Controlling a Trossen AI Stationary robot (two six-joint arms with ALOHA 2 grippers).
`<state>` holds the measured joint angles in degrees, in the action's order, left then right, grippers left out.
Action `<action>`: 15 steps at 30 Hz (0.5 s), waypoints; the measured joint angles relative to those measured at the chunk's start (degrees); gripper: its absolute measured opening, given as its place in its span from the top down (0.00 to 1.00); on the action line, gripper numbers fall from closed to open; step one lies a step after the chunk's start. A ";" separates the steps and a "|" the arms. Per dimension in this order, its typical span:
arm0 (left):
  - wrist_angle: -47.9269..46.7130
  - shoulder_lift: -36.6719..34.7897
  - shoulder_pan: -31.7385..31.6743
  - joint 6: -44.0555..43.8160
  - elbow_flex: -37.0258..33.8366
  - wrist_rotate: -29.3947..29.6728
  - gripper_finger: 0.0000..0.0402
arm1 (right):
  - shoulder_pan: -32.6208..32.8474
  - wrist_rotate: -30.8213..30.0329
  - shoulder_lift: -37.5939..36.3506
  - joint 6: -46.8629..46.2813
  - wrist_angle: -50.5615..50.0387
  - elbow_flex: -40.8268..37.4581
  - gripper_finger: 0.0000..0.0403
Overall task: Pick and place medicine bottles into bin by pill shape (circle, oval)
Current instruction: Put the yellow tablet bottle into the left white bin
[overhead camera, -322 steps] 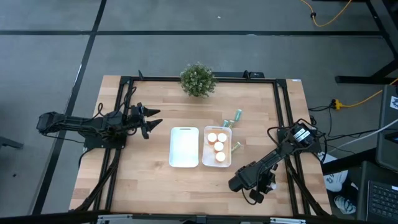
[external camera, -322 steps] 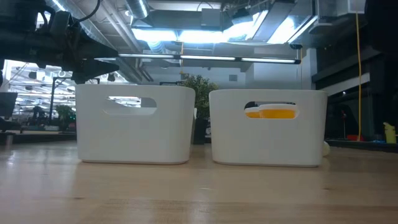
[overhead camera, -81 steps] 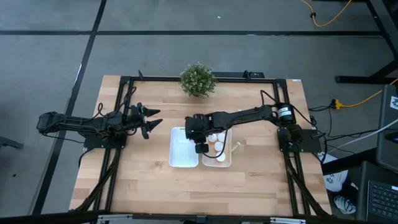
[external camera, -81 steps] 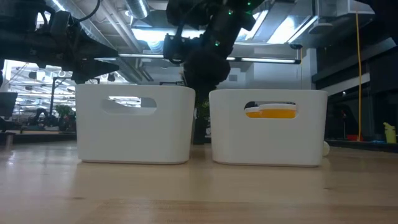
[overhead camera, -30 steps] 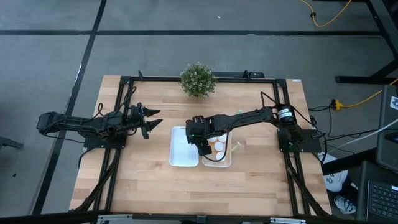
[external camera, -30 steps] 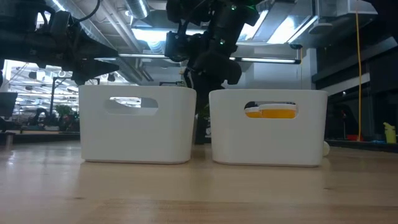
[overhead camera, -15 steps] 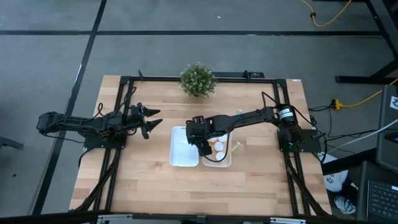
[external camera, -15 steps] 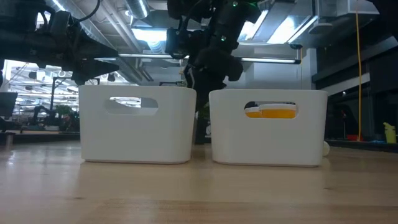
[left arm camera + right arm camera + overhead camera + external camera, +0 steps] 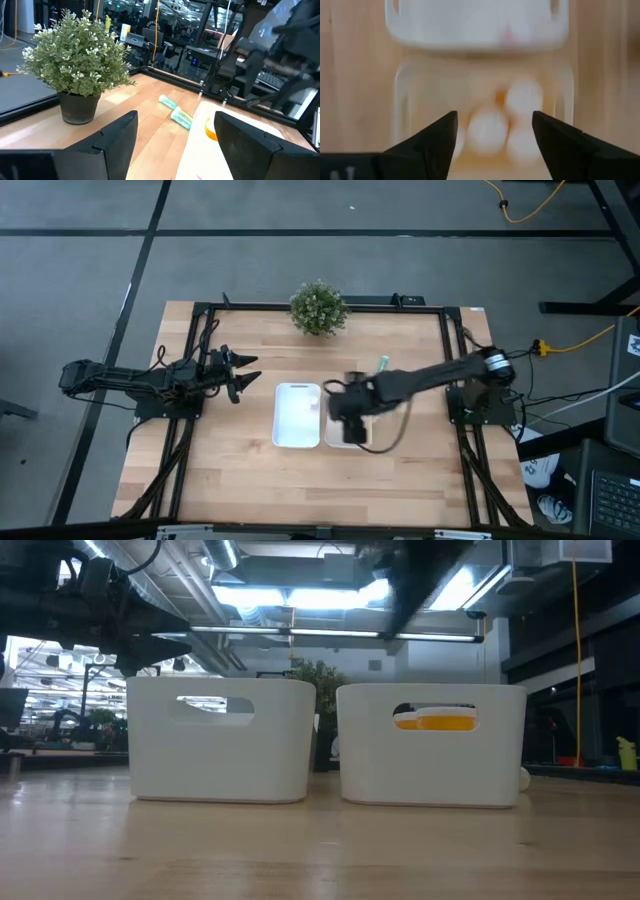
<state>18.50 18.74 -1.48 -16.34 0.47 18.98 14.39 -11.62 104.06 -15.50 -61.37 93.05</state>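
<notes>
Hovering open, right gripper (image 9: 348,412) above bottle-filled bin (image 9: 361,440).

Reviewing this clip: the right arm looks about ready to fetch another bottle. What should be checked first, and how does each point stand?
1. Right gripper empty, jaws apart, above the bins: ok.
2. Pink bottle inside the bin on the left arm's side: ok, though blurred.
3. White-capped orange bottles inside the other bin: ok.
4. Teal bottles sorted: not ok, they lie on the table outside the bins.
5. Left gripper open and clear of the bins: ok.
6. Pill shape in the teal bottles: cannot tell.
</notes>
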 joint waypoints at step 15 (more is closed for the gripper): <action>0.01 -0.02 0.00 0.00 0.00 0.02 0.36 | 28.14 -14.57 -8.97 -56.40 -17.44 -12.30 0.45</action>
<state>18.51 18.72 -1.48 -16.34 0.47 19.00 42.54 -26.18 95.09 -71.90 -78.80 80.75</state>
